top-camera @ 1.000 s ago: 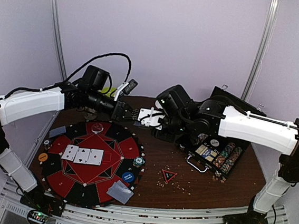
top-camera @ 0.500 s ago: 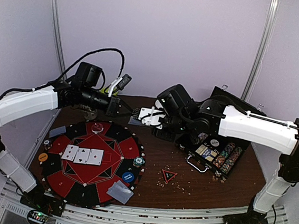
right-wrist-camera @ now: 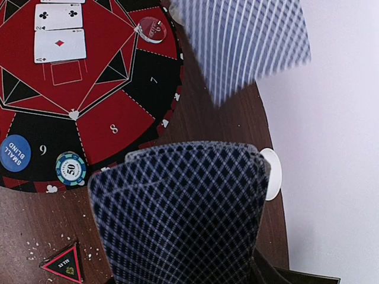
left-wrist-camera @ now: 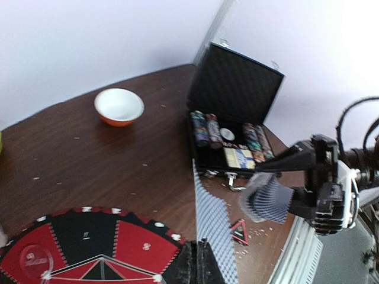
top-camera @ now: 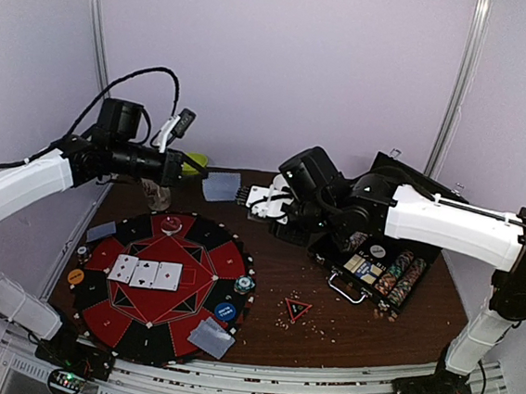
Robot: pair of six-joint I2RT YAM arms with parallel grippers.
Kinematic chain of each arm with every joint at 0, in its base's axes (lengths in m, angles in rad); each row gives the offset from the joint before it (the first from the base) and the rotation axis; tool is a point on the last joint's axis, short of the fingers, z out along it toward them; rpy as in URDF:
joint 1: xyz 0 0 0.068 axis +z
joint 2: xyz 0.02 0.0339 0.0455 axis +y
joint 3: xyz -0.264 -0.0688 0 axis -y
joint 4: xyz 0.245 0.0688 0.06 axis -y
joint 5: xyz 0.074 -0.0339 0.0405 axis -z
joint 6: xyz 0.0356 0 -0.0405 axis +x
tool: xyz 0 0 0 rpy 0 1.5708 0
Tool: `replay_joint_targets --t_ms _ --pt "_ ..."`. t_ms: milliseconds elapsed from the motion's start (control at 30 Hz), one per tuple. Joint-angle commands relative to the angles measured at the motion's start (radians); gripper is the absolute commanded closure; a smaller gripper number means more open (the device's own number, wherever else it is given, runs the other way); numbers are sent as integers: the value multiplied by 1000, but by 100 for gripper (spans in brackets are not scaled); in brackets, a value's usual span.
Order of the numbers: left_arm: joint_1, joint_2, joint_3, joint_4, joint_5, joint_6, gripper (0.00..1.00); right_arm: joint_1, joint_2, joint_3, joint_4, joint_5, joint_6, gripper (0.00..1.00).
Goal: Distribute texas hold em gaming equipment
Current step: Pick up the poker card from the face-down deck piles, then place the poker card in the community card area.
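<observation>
My left gripper point(top-camera: 198, 169) is shut on one grey-blue-backed card point(top-camera: 219, 186), held in the air over the table's far side; in the left wrist view the card point(left-wrist-camera: 214, 225) stands edge-up from the jaws. My right gripper point(top-camera: 247, 198) is shut on the fanned deck point(right-wrist-camera: 177, 219), close to the right of that card. Three face-up cards point(top-camera: 145, 272) lie at the middle of the red-black mat point(top-camera: 194, 288). Face-down cards point(top-camera: 212, 338) lie at its front and left. A blue button point(top-camera: 225, 312), an orange button point(top-camera: 75, 276), a striped chip point(top-camera: 244, 285) and the triangle marker point(top-camera: 298, 309) lie nearby.
The open black chip case point(top-camera: 382, 264) with rows of chips stands under the right arm. A white-and-orange bowl point(left-wrist-camera: 119, 106) sits at the back of the table. A mug point(top-camera: 158, 196) stands below the left wrist. Crumbs lie around the triangle marker.
My left gripper has drawn back to the left and up with one card pulled off the deck. The right arm and the deck have stayed in place.
</observation>
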Motion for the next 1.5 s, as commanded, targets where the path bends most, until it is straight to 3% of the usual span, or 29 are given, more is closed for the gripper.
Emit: replay_joint_targets --t_ms 0,100,200,367,467,767,1033,1333,1467 --pt "131 -142 -64 2 -148 -78 100 -6 -32 -12 16 21 9 56" --pt "141 -234 -217 110 -287 -259 100 -7 -31 -9 16 19 10 56" --pt "125 -313 -470 289 -394 -519 100 -6 -30 -4 13 16 11 56" --pt "-79 -380 -730 444 -747 -831 100 -7 -35 -2 8 13 12 56" --pt "-200 -381 -815 513 -949 -943 100 -7 -39 -7 7 12 12 56" --pt "-335 -214 -830 488 -1190 -1218 100 -7 -41 -4 4 12 10 56" --pt "-430 -40 -732 339 -1227 -1363 100 -7 -50 -11 6 15 7 56" --pt "-488 7 -704 218 -1203 -1496 100 -7 -60 -12 3 17 7 56" --pt "-497 31 -704 239 -1143 -1496 89 -7 -64 -13 3 20 8 56"
